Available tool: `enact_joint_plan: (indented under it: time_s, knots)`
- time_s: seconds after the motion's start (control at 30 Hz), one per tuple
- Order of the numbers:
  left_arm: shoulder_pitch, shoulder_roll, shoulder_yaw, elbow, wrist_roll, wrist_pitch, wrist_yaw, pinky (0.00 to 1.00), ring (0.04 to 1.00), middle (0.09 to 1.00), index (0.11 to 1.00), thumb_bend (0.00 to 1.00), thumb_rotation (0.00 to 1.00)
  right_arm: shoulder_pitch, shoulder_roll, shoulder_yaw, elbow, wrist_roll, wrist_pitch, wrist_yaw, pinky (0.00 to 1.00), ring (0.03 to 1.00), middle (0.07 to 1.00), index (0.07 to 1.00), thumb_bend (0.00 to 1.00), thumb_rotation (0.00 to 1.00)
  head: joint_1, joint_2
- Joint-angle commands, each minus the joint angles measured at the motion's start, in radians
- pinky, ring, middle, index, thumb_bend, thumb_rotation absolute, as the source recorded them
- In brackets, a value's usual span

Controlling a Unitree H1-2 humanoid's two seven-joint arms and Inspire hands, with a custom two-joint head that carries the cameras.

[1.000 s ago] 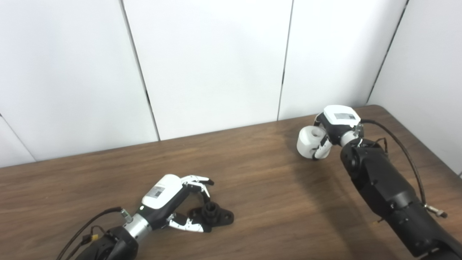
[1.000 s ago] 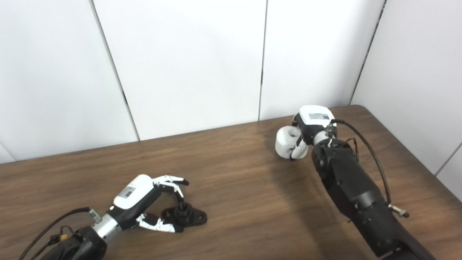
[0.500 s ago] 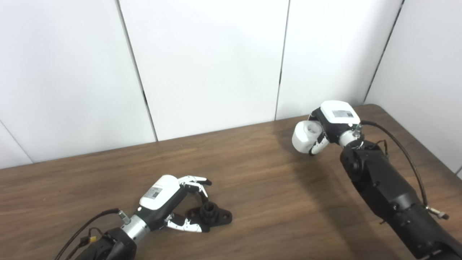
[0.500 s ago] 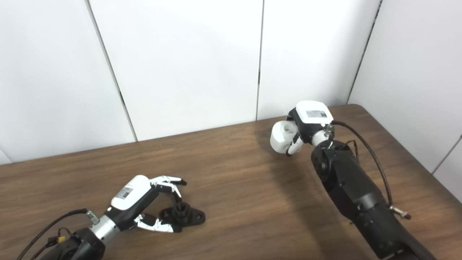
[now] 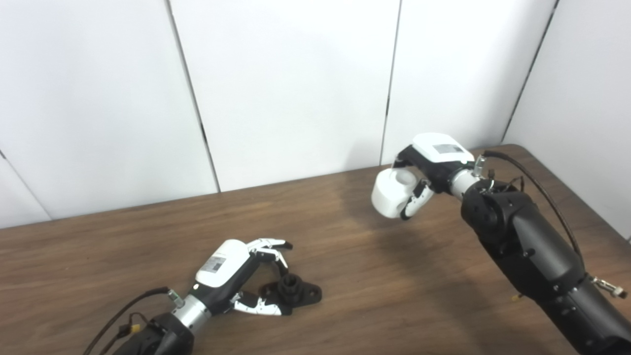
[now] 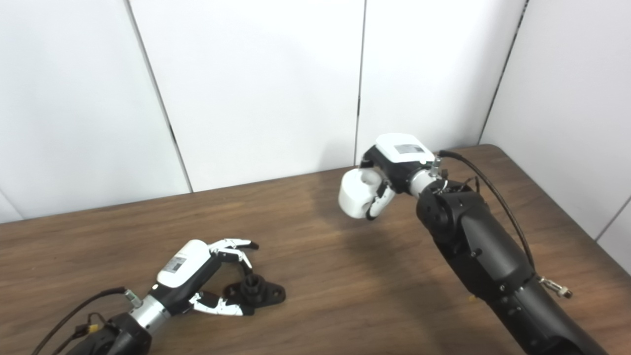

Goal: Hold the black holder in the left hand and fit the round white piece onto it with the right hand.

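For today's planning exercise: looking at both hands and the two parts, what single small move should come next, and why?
Probably carry the right hand's piece left toward the black plastic holder: it lies on the brown wooden table between the left hand's spread fingers, while the right hand holds the round white piece raised and far off.

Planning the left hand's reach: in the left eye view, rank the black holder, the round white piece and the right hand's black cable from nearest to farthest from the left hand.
1. Black holder, at the left hand's fingertips.
2. Round white piece, far right, in the right hand.
3. Black cable, farther right still.
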Motion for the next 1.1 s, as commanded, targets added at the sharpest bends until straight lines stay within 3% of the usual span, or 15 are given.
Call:
enact_joint_plan:
  time_s: [0.0, 0.37, 0.7, 1.07]
  knots:
    - [0.054, 0.006, -0.048, 0.079, 0.085, 0.035, -0.067, 0.67, 0.844, 0.834, 0.487, 0.52, 0.06, -0.049, -0.02, -0.008, -0.061, 0.001, -0.022, 0.005, 0.66, 0.796, 0.73, 0.481, 0.53, 0.14, 0.05, 0.01]
    - [0.042, -0.041, -0.05, 0.105, 0.115, 0.099, -0.064, 0.74, 0.881, 0.858, 0.488, 0.52, 0.07, -0.089, 0.005, 0.039, -0.173, 0.03, -0.089, 0.105, 0.7, 0.815, 0.728, 0.481, 0.53, 0.14, 0.183, 0.057]
    - [0.033, -0.069, -0.055, 0.096, 0.131, 0.164, -0.082, 0.75, 0.898, 0.882, 0.491, 0.52, 0.08, -0.124, 0.059, 0.068, -0.166, 0.098, -0.181, 0.115, 0.66, 0.789, 0.721, 0.48, 0.53, 0.14, 0.28, 0.102]
    - [0.022, -0.099, -0.061, 0.12, 0.148, 0.178, -0.057, 0.71, 0.896, 0.876, 0.49, 0.52, 0.08, -0.142, 0.117, 0.122, -0.124, 0.141, -0.259, 0.13, 0.64, 0.772, 0.713, 0.478, 0.53, 0.15, 0.35, 0.134]
